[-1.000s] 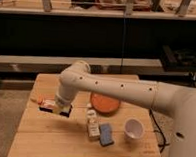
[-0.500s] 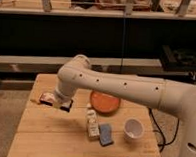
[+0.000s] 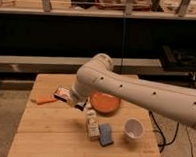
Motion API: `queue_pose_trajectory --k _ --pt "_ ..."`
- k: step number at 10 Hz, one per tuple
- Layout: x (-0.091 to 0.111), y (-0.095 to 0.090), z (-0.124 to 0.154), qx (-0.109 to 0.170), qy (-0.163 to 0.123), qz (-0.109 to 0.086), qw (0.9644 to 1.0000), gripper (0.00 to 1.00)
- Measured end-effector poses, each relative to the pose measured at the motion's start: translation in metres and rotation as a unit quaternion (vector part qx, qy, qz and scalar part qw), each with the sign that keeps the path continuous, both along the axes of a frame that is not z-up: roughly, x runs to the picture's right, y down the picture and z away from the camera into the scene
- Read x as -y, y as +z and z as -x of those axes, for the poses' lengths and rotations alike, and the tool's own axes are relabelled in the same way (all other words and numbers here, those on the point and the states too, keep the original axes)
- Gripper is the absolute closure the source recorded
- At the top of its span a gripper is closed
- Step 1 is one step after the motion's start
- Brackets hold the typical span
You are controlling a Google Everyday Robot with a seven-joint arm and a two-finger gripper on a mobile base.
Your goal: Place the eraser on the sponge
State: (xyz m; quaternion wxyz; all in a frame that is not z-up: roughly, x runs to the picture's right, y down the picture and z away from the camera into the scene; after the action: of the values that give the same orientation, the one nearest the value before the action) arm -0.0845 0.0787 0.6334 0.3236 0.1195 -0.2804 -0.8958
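The eraser (image 3: 62, 94), a small whitish block with a dark end, hangs well above the left part of the wooden table (image 3: 48, 135). My gripper (image 3: 71, 98) is shut on the eraser's middle. The sponge (image 3: 106, 134), a flat blue-grey pad, lies near the table's front edge, to the right of and nearer than the gripper. The eraser and the sponge are well apart. My pale arm (image 3: 140, 93) stretches in from the right, above the table's back half.
A cream bottle (image 3: 92, 124) stands just left of the sponge. A round orange plate (image 3: 105, 103) lies behind them, partly under the arm. A white cup (image 3: 133, 128) sits front right. A small orange object (image 3: 42, 100) lies at the left.
The gripper has carried the eraser up and to the right, away from the table's left edge and toward the middle. The small orange object at the left now shows.
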Motion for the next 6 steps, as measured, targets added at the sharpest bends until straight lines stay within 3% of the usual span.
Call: queue_pose_trajectory --k 4,6 --pt "-0.023 0.010 -0.019 0.009 0.015 0.014 0.9997 1.00" --pt "-0.036 0.011 -0.041 0.000 0.045 0.018 0.9988 1.00"
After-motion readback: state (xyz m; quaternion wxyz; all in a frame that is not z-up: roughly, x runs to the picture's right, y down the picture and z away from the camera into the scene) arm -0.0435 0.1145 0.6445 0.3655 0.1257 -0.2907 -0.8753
